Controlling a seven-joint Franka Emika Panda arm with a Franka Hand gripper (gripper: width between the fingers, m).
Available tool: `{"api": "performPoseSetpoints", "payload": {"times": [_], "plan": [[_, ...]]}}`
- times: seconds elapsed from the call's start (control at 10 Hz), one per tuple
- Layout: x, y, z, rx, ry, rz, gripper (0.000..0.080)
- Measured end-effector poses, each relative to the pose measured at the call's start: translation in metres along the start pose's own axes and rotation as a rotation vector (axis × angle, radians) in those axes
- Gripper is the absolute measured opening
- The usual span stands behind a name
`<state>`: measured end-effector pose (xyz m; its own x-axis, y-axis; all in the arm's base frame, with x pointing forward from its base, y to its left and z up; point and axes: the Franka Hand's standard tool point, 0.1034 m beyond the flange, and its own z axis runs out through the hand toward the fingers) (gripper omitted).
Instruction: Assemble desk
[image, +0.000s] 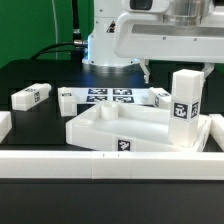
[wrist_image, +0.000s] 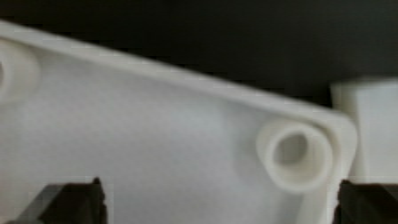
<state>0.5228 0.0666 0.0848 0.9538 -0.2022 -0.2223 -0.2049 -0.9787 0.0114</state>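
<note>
The gripper (wrist_image: 228, 206) is seen with its jaws spread wide and nothing held between them. Directly beneath it the desk top (wrist_image: 160, 130) is found, white and rimmed, with an empty round corner socket (wrist_image: 290, 156) close under the fingertips. A little farther out, one leg (image: 185, 104) is stood upright at a corner of the top, so one joint is judged done. Farthest off, three loose legs (image: 32, 97) are seen lying around the marker board (image: 110, 97), not yet fitted.

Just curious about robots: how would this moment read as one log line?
gripper: open, empty | below it: corner socket of desk top | one leg: upright at desk top corner
</note>
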Motion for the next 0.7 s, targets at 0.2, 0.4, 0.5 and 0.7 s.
{"api": "performPoseSetpoints", "payload": {"times": [0.2, 0.4, 0.5, 0.7], "plan": [[0.0, 0.002, 0.0, -0.004, -0.073, 0.031, 0.0649], [0.0, 0.001, 0.001, -0.005, -0.072, 0.028, 0.0649], [-0.003, 0.001, 0.003, -0.025, -0.069, -0.075, 0.0649], [-0.014, 0.0, 0.011, -0.048, -0.081, -0.219, 0.0649]]}}
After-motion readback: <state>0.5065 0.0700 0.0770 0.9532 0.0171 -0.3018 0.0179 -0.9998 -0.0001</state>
